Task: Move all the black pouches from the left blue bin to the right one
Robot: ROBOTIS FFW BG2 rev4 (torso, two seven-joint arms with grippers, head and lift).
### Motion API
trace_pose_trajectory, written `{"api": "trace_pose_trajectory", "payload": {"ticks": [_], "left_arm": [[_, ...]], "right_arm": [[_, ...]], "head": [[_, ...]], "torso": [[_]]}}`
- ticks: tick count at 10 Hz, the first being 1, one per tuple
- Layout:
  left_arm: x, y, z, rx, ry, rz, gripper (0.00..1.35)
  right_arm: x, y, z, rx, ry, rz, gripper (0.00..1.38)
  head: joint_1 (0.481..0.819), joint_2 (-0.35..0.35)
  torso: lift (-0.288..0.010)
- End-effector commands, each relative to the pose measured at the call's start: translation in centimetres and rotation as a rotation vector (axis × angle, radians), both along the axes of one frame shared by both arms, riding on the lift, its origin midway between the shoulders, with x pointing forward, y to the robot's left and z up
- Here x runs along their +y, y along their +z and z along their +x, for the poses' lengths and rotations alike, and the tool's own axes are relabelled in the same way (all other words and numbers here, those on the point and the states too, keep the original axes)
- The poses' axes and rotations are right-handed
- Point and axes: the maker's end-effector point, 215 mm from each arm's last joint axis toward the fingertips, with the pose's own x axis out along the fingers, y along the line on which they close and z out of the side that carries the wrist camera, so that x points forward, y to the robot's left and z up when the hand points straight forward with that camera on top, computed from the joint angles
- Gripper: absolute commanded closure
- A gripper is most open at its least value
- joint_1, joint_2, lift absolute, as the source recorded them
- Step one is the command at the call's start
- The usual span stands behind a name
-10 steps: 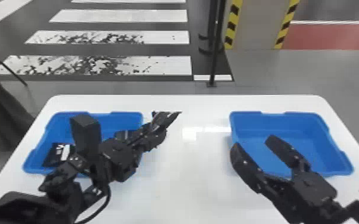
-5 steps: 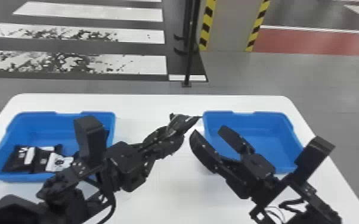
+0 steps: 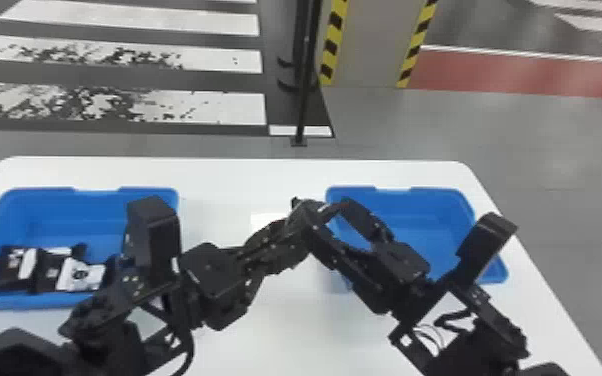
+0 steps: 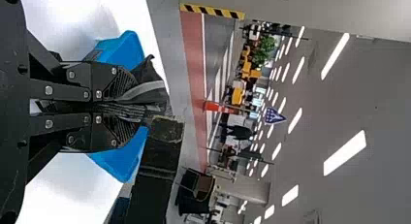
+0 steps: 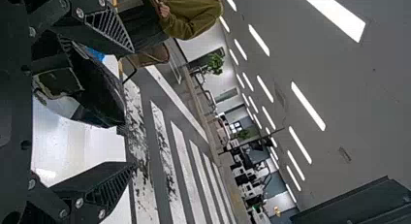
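my left gripper (image 3: 299, 222), jaws pinching a black pouch (image 4: 151, 94)
my right gripper (image 3: 326, 214), jaws spread; leftward, blue bin (image 3: 15, 302) holds white-labelled pouches (image 3: 5, 272)

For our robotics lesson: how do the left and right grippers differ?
The left gripper is shut on a black pouch; the right gripper stands open around it. The left gripper is between the blue bins; the right gripper partly hides the right bin. Both are black.

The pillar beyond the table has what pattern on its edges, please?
Yellow-and-black stripes, best in head view.
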Motion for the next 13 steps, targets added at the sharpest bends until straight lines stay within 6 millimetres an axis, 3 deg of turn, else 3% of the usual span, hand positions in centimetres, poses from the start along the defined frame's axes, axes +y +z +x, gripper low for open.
{"api": "trace_pose_trajectory", "payload": {"ticks": [1,2,4,6,7,8,9,11,12,13], "left_arm": [[-0.3,0.2,0.0,-0.003,-0.005,-0.001,1.21],[-0.5,0.2,-0.2,-0.001,-0.01,-0.003,1.21],[-0.6,0.2,-0.2,-0.002,-0.012,-0.007,1.21],[-0.5,0.3,-0.2,0.0,-0.01,-0.013,1.18],[0.0,0.0,0.1,0.011,0.012,-0.028,0.87],[1.3,-0.6,0.4,0.027,0.046,-0.03,0.39],[2.5,-1.4,0.6,0.047,0.075,-0.026,0.16],[5.8,-1.9,1.1,0.041,0.152,-0.027,0.16],[8.0,-1.2,1.3,0.022,0.201,-0.033,0.16],[10.8,-0.3,1.2,-0.001,0.262,-0.025,0.16]], "right_arm": [[0.9,-0.8,0.0,0.033,0.027,0.011,0.57],[1.7,-1.5,-0.2,0.063,0.05,0.026,0.92],[1.8,-1.5,-0.2,0.063,0.05,0.028,1.29],[1.4,-0.7,0.1,0.031,0.036,0.027,1.28],[1.2,-1.0,0.3,0.036,0.032,0.025,1.28],[0.2,-0.8,1.1,0.027,0.016,0.015,1.28],[-1.7,-1.0,2.3,0.019,-0.019,-0.01,1.28],[-7.1,-2.9,5.8,0.028,-0.11,-0.09,1.28],[-10.2,-4.5,7.8,0.049,-0.162,-0.129,1.28],[-14.7,-6.2,9.7,0.069,-0.244,-0.192,1.27]], "head": [[0.695,-0.149],[0.695,-0.147],[0.695,-0.133],[0.695,-0.135],[0.695,-0.137],[0.695,-0.136],[0.695,-0.131],[0.695,-0.136],[0.695,-0.141],[0.695,-0.149]], "torso": [[-0.14],[-0.14],[-0.14],[-0.14],[-0.14],[-0.14],[-0.14],[-0.14],[-0.14],[-0.14]]}}
